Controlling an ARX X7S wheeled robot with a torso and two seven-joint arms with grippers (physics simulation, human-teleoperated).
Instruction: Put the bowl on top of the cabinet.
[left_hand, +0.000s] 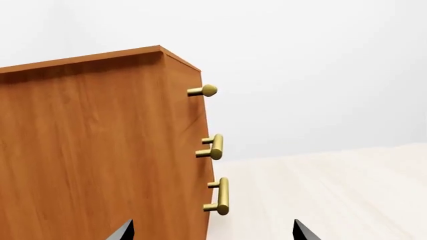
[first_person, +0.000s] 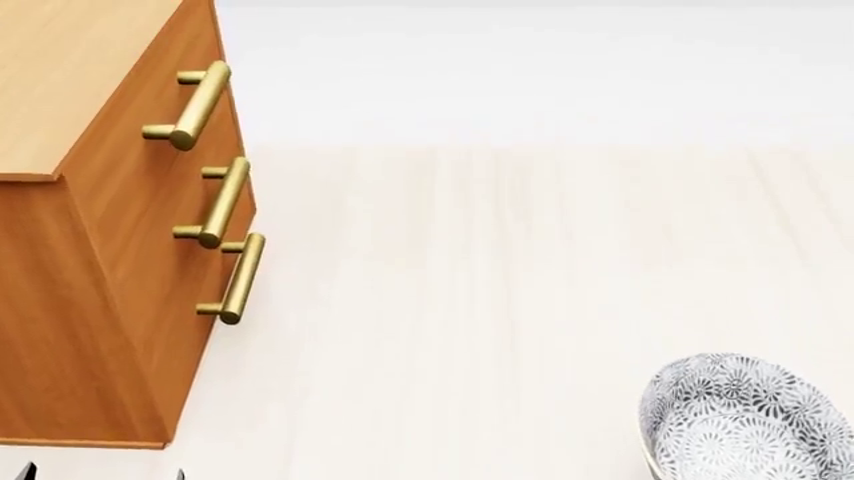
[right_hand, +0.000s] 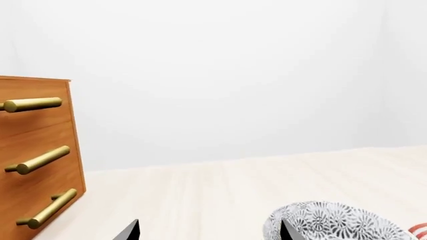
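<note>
Presently we list both fingers spread and empty, bowl (first_person: 747, 420) on the floor (first_person: 507, 280), cabinet (first_person: 80, 90) top awaiting it.

A wide stretch of pale wooden floor (first_person: 507, 280) lies open between the tall orange-brown wooden cabinet (first_person: 94, 300) and the deep grey-flowered bowl (first_person: 747, 420). Three brass bar handles (first_person: 220, 200) jut from the cabinet's front.

Even, bright, diffuse light fills all three views — no glare, no blown highlights. The cabinet (first_person: 94, 300) shows a darker side panel below its paler top at the head view's left; cast shadows on the floor (first_person: 534, 280) are barely visible. Edges are crisp throughout — no blur, no edge distortion.
</note>
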